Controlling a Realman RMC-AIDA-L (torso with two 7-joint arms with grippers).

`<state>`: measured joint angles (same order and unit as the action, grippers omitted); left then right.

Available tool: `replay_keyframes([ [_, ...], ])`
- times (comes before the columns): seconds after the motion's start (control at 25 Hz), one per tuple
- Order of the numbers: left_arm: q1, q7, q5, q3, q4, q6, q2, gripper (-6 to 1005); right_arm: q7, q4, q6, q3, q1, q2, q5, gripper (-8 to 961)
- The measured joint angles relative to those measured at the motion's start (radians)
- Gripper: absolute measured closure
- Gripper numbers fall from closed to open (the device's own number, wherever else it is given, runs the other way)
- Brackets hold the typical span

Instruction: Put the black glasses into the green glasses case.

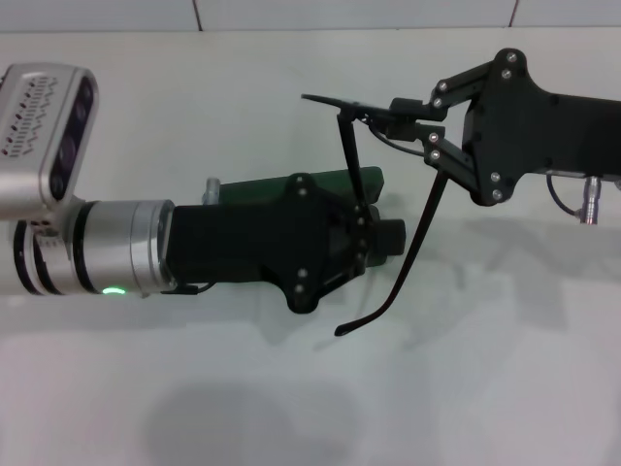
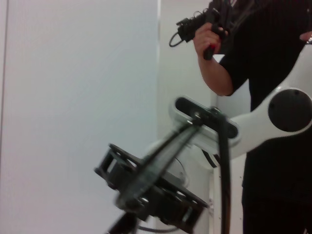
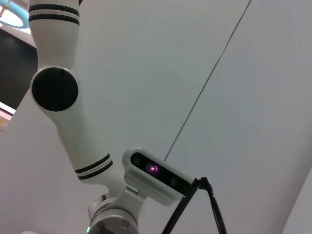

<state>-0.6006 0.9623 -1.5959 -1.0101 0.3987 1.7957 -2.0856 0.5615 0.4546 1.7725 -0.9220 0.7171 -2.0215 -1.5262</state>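
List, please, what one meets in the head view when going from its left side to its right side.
Left arm's silver wrist with camera → left gripper, which covers most of the green glasses case → black glasses, temples hanging down → right gripper, shut on the glasses' frame → right arm.

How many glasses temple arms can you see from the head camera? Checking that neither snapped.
2: one hangs across the green glasses case; the other hangs beyond its end.

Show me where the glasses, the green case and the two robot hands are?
Black glasses [image 1: 417, 243]: head view, on the long temple arm hanging down.
Green glasses case [image 1: 257, 189]: head view, on its visible top edge.
Left gripper [image 1: 388, 233]: head view, at its fingers.
Right gripper [image 1: 383, 115]: head view, at its fingers on the glasses.
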Motion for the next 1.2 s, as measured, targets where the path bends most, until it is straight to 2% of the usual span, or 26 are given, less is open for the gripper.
replay_keyframes([
  [0.72,-0.002,0.009,0.082,0.002,0.0,-0.012,0.006,969,0.0,-0.001,-0.003,-0.035,0.001,0.0,-0.006,896],
  [1.2,-0.002,0.009,0.087,0.002,0.006,-0.016,0.007,967,0.0,-0.001,-0.005,-0.041,0.001,0.001,-0.006,896],
])
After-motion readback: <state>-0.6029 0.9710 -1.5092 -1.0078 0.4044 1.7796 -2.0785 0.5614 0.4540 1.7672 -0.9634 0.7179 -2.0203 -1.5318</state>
